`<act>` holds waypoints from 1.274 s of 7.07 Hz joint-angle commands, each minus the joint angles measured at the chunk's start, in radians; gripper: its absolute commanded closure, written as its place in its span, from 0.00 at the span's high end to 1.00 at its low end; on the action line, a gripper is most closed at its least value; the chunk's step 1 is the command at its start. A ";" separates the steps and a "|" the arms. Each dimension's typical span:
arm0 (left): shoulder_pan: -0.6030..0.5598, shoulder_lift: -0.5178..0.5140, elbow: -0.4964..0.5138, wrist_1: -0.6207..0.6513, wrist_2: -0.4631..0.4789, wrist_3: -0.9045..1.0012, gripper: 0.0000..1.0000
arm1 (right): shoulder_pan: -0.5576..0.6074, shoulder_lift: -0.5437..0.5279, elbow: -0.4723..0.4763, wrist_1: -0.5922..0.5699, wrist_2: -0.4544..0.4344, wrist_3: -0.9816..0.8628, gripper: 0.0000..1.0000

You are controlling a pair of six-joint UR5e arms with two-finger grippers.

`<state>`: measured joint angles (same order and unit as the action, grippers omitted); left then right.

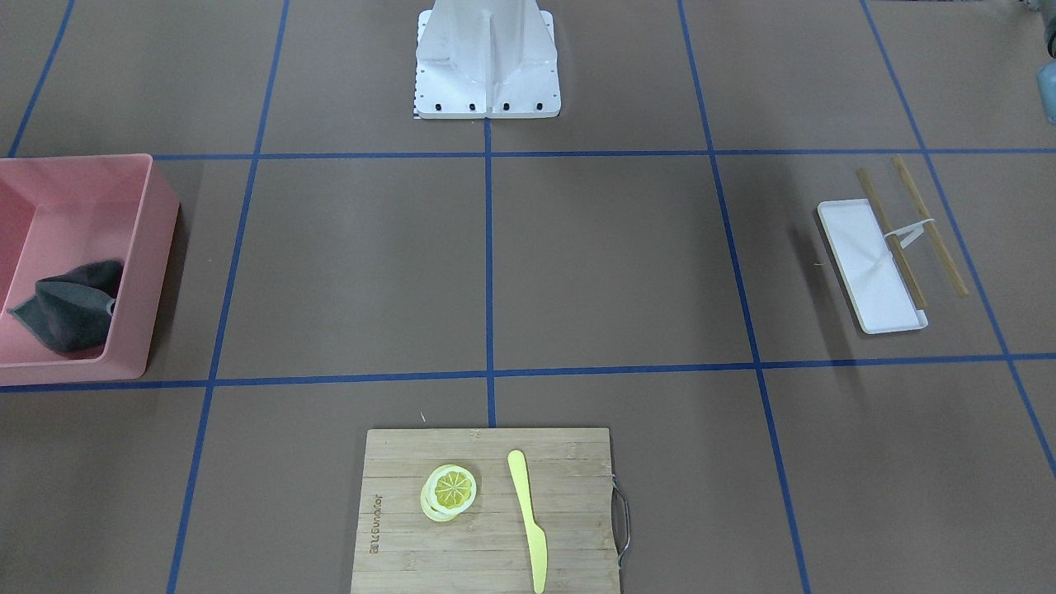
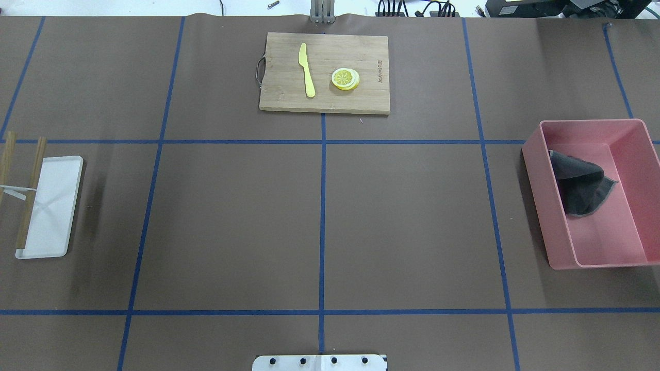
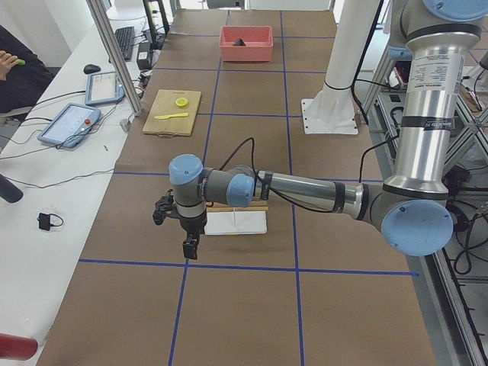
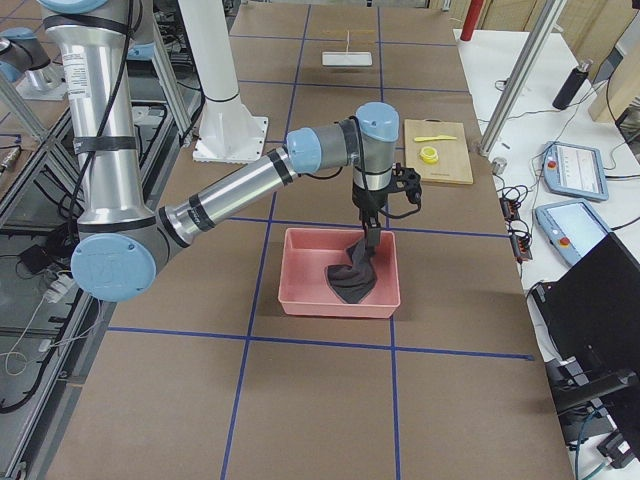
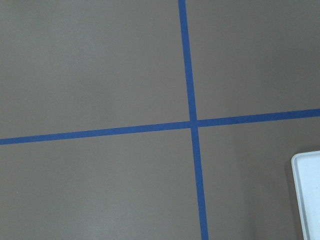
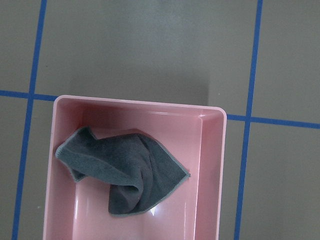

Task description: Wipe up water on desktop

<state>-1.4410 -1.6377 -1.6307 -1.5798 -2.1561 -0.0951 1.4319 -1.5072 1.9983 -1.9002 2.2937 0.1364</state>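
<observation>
Our right gripper (image 4: 371,238) hangs over the bin (image 2: 539,206) at the desktop's (image 2: 232,221) right edge, cloth (image 2: 577,188) peaking toward it; its grip we cannot tell. We should lift straight up, clearing the bin.

Lying well apart from left gripper (image 3: 189,248) and right gripper (image 4: 369,236), rectangular light bamboo cutting board (image 2: 289,98) carrying burnt-in brand lettering (image 2: 380,72) along one short edge, too small for reading.
</observation>
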 commanded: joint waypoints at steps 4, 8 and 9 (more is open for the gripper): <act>-0.120 0.061 -0.006 0.013 -0.152 0.102 0.99 | 0.148 -0.036 -0.257 0.004 0.110 -0.239 1.00; -0.151 0.125 -0.001 0.020 -0.182 0.166 0.99 | 0.154 -0.028 -0.369 0.071 0.015 -0.236 1.00; -0.151 0.125 -0.001 0.021 -0.182 0.166 0.99 | 0.156 -0.027 -0.401 0.099 0.016 -0.235 1.00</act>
<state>-1.5915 -1.5149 -1.6321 -1.5594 -2.3372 0.0695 1.5848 -1.5358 1.6361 -1.8381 2.3204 -0.0999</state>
